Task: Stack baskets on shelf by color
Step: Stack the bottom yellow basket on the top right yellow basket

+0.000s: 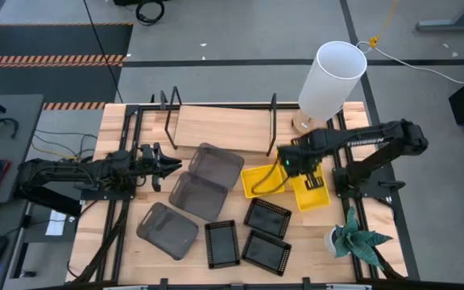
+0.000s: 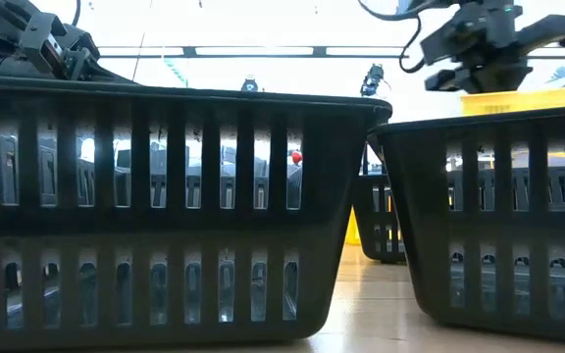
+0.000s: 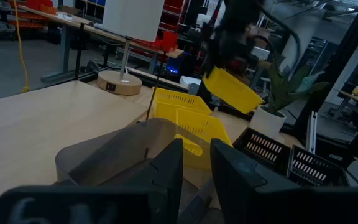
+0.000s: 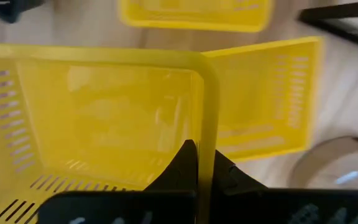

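The right gripper [image 4: 199, 163] pinches a yellow basket's [image 4: 104, 106] rim, held up near the tabletop's right edge. The left gripper [image 1: 167, 167], fingers spread, waits beside the grey baskets [image 1: 204, 181].

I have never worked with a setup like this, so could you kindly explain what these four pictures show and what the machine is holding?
It is a robot with two dark arms at a wooden table. One picture looks down from above, one looks level across the tabletop through black baskets, and two come from cameras on the wrists. The right tool is shut on the rim of a yellow basket, lifted over two more yellow ones. The left tool waits open beside the grey baskets. Three black baskets lie near the front, and the wooden shelf at the back holds nothing yet. A white lamp stands beside it.
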### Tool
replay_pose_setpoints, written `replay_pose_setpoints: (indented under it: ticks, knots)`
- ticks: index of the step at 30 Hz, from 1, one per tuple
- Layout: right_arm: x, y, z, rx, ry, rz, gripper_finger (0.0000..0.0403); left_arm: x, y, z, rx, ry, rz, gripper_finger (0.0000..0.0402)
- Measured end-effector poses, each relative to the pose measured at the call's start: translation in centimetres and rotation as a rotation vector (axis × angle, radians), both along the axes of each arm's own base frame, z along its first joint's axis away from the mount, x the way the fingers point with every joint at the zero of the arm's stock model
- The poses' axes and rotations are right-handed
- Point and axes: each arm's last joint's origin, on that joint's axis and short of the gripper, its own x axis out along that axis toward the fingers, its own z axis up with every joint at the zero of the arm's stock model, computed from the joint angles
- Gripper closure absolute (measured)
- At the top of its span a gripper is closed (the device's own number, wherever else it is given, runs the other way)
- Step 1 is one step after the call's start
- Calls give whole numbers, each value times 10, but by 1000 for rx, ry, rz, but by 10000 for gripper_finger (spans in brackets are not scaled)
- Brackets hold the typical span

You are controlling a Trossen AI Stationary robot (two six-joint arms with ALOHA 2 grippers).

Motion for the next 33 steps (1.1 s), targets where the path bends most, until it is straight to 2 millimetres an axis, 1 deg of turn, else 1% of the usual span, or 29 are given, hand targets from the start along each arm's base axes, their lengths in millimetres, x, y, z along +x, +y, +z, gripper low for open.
replay_pose_setpoints:
  ticks: [4, 9, 13, 16, 24, 31, 33]
  knots:
    - [2, -27, 4, -4, -3, 13, 402, 0, 0, 0, 0, 0, 0, 319]
    - [-1, -57, 5, -10, -11, 42, 402, 0, 0, 0, 0, -1, 0, 315]
    - [-2, -77, 6, -30, -55, 37, 402, 0, 0, 0, 0, -1, 0, 311]
    - [0, -88, 5, -26, -121, 21, 402, 0, 0, 0, 0, -1, 0, 311]
    - [-7, -102, -5, -17, -115, 0, 403, 0, 0, 0, 0, 0, 0, 310]
    - [-12, -101, -30, -6, -83, 9, 402, 0, 0, 0, 0, 0, -1, 316]
    - [-11, -100, -34, -5, -85, 13, 400, 0, 0, 0, 0, 0, 0, 316]
